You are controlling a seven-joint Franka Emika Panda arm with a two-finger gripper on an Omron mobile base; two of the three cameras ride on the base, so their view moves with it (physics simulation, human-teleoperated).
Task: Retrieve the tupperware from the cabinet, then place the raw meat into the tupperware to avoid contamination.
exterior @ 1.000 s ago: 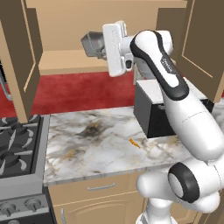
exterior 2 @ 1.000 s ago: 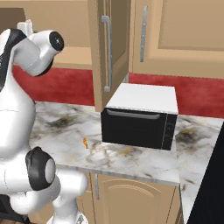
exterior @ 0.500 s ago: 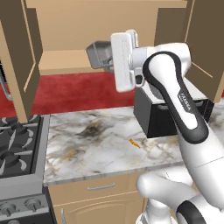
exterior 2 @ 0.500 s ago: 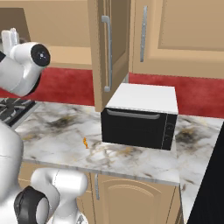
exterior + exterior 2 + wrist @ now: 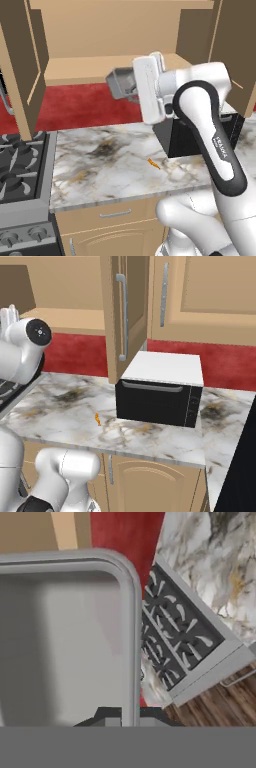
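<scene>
The translucent grey tupperware (image 5: 121, 83) hangs tilted in the air, in front of the open cabinet (image 5: 100, 67) and just below its shelf. My gripper (image 5: 133, 93) is shut on the container's right wall. In the hand view the tupperware (image 5: 65, 642) takes up the left, and its rim runs down between the fingertips of the gripper (image 5: 129, 718). The raw meat (image 5: 154, 163), a tiny orange sliver, lies on the marble counter (image 5: 100, 165) below and slightly right of the gripper. It also shows as the raw meat (image 5: 97, 419) left of the black box. A cabinet door (image 5: 125, 311) stands open.
A black box appliance with a white top (image 5: 160, 388) stands on the counter's right part, behind my arm as the black box (image 5: 197, 142). A stove (image 5: 20, 165) with dark grates adjoins the counter on the left, also seen as the stove (image 5: 175, 637). Open doors flank the cabinet.
My arm has drawn the tupperware out of the cabinet, down and to the right, and now holds it over the counter. The meat has stayed put.
</scene>
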